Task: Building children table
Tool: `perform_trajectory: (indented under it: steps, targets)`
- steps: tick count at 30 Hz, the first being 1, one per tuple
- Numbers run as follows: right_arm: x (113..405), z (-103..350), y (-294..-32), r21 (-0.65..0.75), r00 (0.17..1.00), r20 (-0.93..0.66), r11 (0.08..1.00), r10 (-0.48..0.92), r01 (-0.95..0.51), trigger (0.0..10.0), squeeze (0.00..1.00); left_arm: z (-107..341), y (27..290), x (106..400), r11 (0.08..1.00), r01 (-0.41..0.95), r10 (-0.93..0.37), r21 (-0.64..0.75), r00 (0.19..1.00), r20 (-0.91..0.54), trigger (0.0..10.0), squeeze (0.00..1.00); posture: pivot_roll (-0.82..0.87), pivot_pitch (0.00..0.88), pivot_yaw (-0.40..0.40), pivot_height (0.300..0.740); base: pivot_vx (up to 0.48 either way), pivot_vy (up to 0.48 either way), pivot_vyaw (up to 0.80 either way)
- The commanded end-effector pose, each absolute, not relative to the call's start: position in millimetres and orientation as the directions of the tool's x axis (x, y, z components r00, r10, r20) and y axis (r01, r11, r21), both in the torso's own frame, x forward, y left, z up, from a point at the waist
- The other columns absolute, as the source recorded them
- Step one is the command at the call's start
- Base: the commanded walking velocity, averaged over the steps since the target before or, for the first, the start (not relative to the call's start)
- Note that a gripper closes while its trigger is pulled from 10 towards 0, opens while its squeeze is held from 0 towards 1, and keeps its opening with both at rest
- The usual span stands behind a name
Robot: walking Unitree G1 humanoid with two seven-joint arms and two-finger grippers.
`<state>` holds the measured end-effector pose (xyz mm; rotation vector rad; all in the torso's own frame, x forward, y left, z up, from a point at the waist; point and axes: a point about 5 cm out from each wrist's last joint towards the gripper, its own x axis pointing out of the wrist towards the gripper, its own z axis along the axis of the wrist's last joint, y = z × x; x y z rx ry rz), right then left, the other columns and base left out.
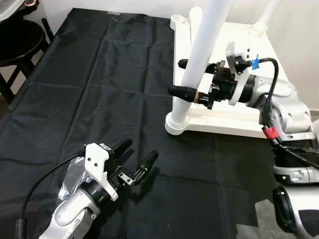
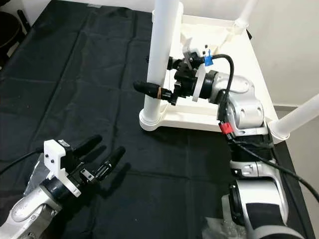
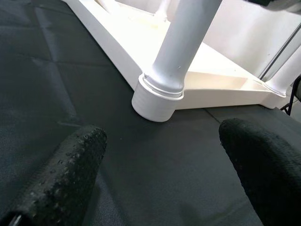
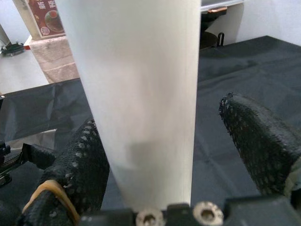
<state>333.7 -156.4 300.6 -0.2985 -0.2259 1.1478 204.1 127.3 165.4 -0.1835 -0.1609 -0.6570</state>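
Your right hand [image 2: 162, 79] has its two black fingers set either side of the white leg [image 1: 202, 55] that stands upright in the near corner socket [image 1: 178, 121] of the upturned white table top [image 2: 234, 74], which lies on the black cloth [image 1: 99, 84]. The right wrist view shows one finger against the leg and the other finger [image 4: 258, 141] apart from it, so the hand is partly open around the leg and not yet clamped. The step in hand looks like seating this leg firmly in its socket. Close evenly until both pads bear on the leg, then press straight down along its length; any sideways pull would likely tip the light table top or jam the leg in the collar. Keep the grip low, close to the socket, where you have the most control. Your left hand [image 1: 132, 162] hovers low over the cloth, near the front edge, fingers spread wide and holding nothing. Its wrist camera looks straight at the socket, so use that view to check the collar sits flush. Consider bringing that hand to the rim of the table top beside the socket to steady it while the right hand pushes.
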Motion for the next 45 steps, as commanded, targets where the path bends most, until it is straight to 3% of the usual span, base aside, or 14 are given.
perform_trajectory:
  steps: [1,6,8,22,23,25,26,28,31,40,41,42,44,45]
  targets:
    - [329.7,299.9,-159.1,-0.338,0.399,0.042,0.389,0.916,-0.857,0.0,0.00,163.6,126.3,201.0,0.774,0.622,-0.596,-0.121,0.779,0.192,10.0,0.00,0.04,0.274,-0.085,0.740,0.000,0.000,0.00]
    - [322.9,284.7,-149.7,-0.273,0.474,0.064,0.472,0.878,-0.838,0.0,0.00,163.4,126.3,201.8,0.773,0.622,-0.596,-0.123,0.779,0.194,10.0,0.00,0.02,0.269,-0.086,0.740,0.000,0.000,0.00]
    - [306.7,265.9,-130.3,-0.176,0.525,0.086,0.531,0.847,-0.829,0.0,0.00,163.2,126.4,202.9,0.772,0.623,-0.597,-0.125,0.778,0.195,10.0,0.00,0.02,0.270,-0.084,0.740,0.000,0.000,0.00]
    - [299.7,262.6,-121.0,-0.156,0.577,0.087,0.583,0.812,-0.797,0.0,0.00,162.6,127.2,204.6,0.775,0.621,-0.594,-0.121,0.780,0.197,10.0,0.00,0.02,0.261,-0.091,0.740,0.000,0.000,0.00]
    - [299.4,259.6,-118.4,-0.147,0.633,0.078,0.637,0.770,-0.757,0.0,0.00,162.5,127.5,204.4,0.775,0.620,-0.593,-0.121,0.781,0.197,10.0,0.00,0.01,0.262,-0.091,0.740,0.000,0.000,0.00]
    - [304.8,246.9,-122.1,-0.167,0.862,0.046,0.855,0.505,-0.492,0.0,0.00,162.4,127.6,204.4,0.775,0.620,-0.594,-0.121,0.780,0.196,10.0,0.00,0.01,0.262,-0.092,0.740,0.000,0.000,0.00]
    - [304.8,246.9,-122.1,-0.167,0.862,0.046,0.855,0.505,-0.492,0.0,0.00,162.4,127.6,204.4,0.775,0.620,-0.594,-0.121,0.780,0.196,10.0,0.00,0.01,0.262,-0.092,0.740,0.000,0.000,0.00]
    - [295.4,233.1,-126.3,-0.155,0.966,0.053,0.958,0.251,-0.241,0.0,0.00,162.3,127.3,204.9,0.773,0.623,-0.596,-0.123,0.779,0.195,10.0,0.00,0.01,0.260,-0.092,0.740,0.000,0.000,0.00]
    - [285.8,225.9,-122.5,-0.123,0.982,0.059,0.978,0.177,-0.169,0.0,0.00,162.0,127.1,205.6,0.772,0.624,-0.598,-0.123,0.778,0.194,10.0,0.00,0.02,0.259,-0.090,0.740,0.000,0.000,0.00]
    - [284.8,223.0,-109.2,-0.100,0.970,0.025,0.966,0.242,-0.238,0.0,0.00,160.8,127.1,205.2,0.772,0.624,-0.599,-0.122,0.778,0.191,10.0,0.00,0.01,0.248,-0.093,0.740,0.000,0.000,0.00]
    - [285.0,222.2,-107.4,-0.106,0.964,0.009,0.958,0.267,-0.265,4.5,0.00,160.8,126.8,204.7,0.772,0.624,-0.599,-0.122,0.778,0.191,10.0,0.00,0.02,0.249,-0.094,0.740,0.000,0.000,0.00]
    - [285.3,222.6,-105.5,-0.115,0.955,0.000,0.949,0.296,-0.294,10.0,0.00,160.8,126.5,204.4,0.772,0.624,-0.599,-0.123,0.778,0.191,10.0,0.00,0.02,0.249,-0.094,0.740,0.000,0.000,0.00]
    - [285.3,222.6,-105.5,-0.115,0.955,0.000,0.949,0.296,-0.294,10.0,0.00,160.8,126.5,204.4,0.772,0.624,-0.599,-0.123,0.778,0.191,10.0,0.00,0.02,0.249,-0.094,0.740,0.000,0.000,0.00]
    - [287.4,229.0,-105.2,-0.113,0.940,0.033,0.936,0.339,-0.333,10.0,0.46,160.9,126.4,204.1,0.772,0.624,-0.598,-0.123,0.778,0.191,10.0,0.00,0.02,0.251,-0.093,0.740,0.000,0.000,0.00]
